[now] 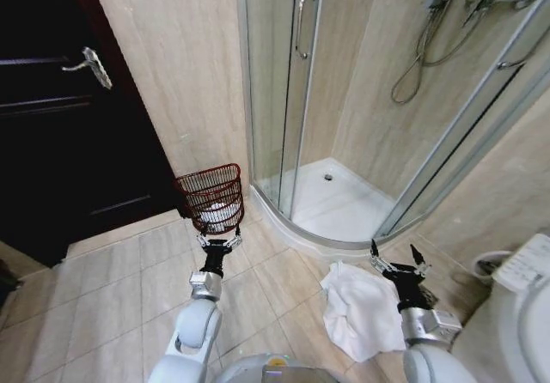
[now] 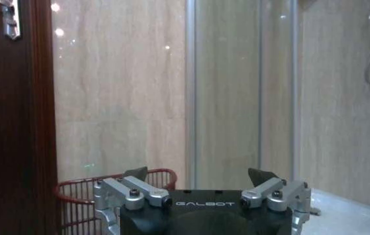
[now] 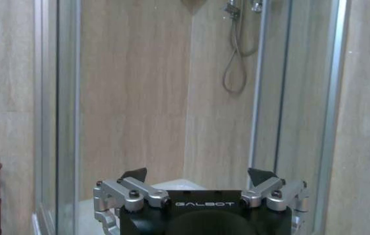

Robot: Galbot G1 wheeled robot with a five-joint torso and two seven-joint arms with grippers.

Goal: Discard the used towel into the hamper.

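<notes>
While towel (image 1: 361,310) lies floored, hamper (image 1: 211,196) beside shower (image 1: 344,203)

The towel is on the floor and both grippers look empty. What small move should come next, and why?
Probably lower the right gripper toward the white towel. The towel lies crumpled on the floor tiles just beside that arm, and its fingers stand open and hold nothing. The left gripper, also open, is held out toward the hamper, farther from the towel.

Bathroom evenly, softly lit; shadows faint. Head view bent strongly at edges, wide-angle. Dark brown wooden door (image 1: 60,125) nearly black, detail lost. Small bright glints sat on glossy beige wall tiles (image 2: 119,88) in left wrist view. Both wrist views slightly soft.
</notes>
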